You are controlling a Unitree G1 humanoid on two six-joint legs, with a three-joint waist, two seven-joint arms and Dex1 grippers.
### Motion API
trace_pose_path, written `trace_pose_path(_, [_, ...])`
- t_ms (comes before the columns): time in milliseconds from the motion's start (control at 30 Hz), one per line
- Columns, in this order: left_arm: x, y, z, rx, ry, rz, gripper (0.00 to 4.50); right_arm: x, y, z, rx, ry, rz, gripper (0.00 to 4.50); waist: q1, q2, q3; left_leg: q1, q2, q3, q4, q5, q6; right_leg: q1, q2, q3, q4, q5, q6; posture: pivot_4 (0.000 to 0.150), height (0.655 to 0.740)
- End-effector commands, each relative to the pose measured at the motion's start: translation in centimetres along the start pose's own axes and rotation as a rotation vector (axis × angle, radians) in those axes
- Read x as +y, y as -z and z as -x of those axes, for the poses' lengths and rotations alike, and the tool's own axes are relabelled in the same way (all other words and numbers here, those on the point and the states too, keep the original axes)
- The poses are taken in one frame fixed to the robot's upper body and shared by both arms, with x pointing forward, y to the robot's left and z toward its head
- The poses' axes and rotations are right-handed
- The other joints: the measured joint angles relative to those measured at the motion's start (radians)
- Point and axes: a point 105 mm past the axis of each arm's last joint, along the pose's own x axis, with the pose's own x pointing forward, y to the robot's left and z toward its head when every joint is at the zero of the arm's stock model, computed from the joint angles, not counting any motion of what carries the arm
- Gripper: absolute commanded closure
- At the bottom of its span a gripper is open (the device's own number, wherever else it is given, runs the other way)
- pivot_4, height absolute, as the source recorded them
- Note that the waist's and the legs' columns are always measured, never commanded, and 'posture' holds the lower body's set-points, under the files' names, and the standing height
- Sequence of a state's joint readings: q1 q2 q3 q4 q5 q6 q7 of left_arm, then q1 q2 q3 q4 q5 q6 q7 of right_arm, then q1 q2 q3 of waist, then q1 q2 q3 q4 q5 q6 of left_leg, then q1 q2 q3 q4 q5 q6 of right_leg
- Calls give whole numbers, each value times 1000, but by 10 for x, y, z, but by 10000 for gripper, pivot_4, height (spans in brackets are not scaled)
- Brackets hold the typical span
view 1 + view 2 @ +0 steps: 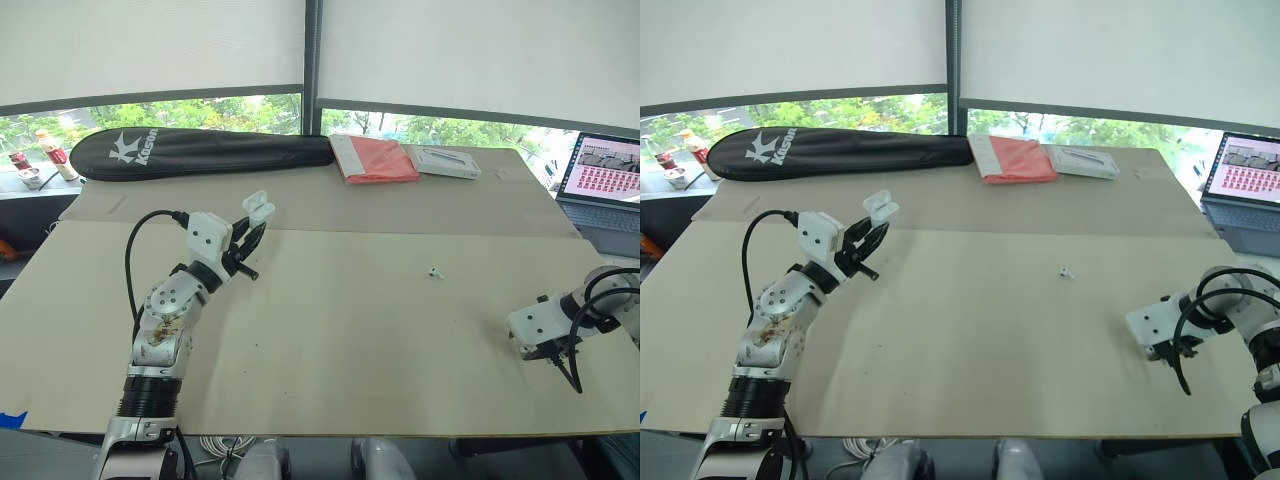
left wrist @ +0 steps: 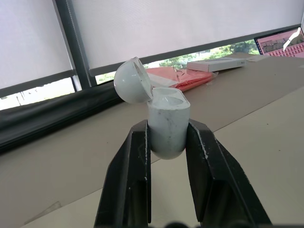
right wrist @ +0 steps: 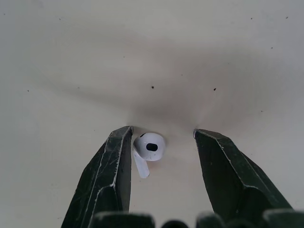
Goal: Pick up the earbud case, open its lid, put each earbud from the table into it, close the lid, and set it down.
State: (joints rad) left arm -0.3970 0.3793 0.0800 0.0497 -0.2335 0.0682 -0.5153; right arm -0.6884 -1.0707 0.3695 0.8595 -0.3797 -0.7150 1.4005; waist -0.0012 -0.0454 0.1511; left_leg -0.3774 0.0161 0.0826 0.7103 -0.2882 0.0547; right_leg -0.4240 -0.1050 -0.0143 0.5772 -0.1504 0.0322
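first-earbud pickup in hand: left claw (image 1: 250,236) clamps the earbud case (image 2: 167,124) aloft, lid (image 2: 133,80) open; right claw (image 3: 161,131), spread, straddles an earbud (image 3: 150,147) on the table (image 1: 350,340), needing to close and lift; second earbud (image 1: 435,271) lies mid-table.

Left arm (image 1: 165,320) is raised, elbow bent, forearm angled forward and up. The left gripper (image 1: 254,230) points up and away from the body, and its two black fingers (image 2: 135,175) are clamped on either side of the earbud case (image 2: 166,124), gripping its lower body. Over on the other side, the right arm (image 1: 600,305) sits low, reaching inward, wrist bent down. The right gripper (image 3: 161,132) points straight down with its fingers spread apart. An earbud (image 3: 149,146) lies between them, just beside one finger.
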Motion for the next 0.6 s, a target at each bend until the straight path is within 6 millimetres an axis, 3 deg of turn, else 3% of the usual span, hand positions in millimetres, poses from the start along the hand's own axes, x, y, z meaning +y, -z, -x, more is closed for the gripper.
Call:
trace_pose_path(33, [0,-20,-4,-66,2,-38,39575,11,5,-8,11,-34,-13,30507,-1,-1,0,0,0,0,0,0,0,0,0,0,0,0,0,1500,7400])
trace_pose_path(133, [1,-19,-4,-66,2,-38,39575,11,6,-7,14,-30,-12,40566,-4,-1,-1,1,0,0,0,0,0,1,-1,0,0,0,0,1500,7400])
trace_pose_path(167, [1,-19,-4,-66,2,-39,39575,11,6,-7,14,-27,-13,41253,-5,-1,-1,1,0,1,0,0,1,1,-1,0,0,0,0,1500,7400])
trace_pose_path(433, [0,-20,-6,-70,6,-38,39575,5,4,-6,-9,7,-37,41254,-9,-1,-1,1,0,1,0,-1,1,1,-2,-1,0,0,0,1500,7400])
trace_pose_path(500, [0,-20,-6,-69,8,-38,39575,-8,-5,-2,-65,53,-73,41254,-9,-2,-1,1,0,1,0,-1,1,1,-2,-1,0,0,0,1500,7400])
trace_pose_path(600, [-4,-20,-8,-72,22,-35,39575,-48,-39,12,-258,187,-201,41254,-20,-2,0,1,0,2,0,-1,1,0,-2,0,0,0,0,1500,7400])
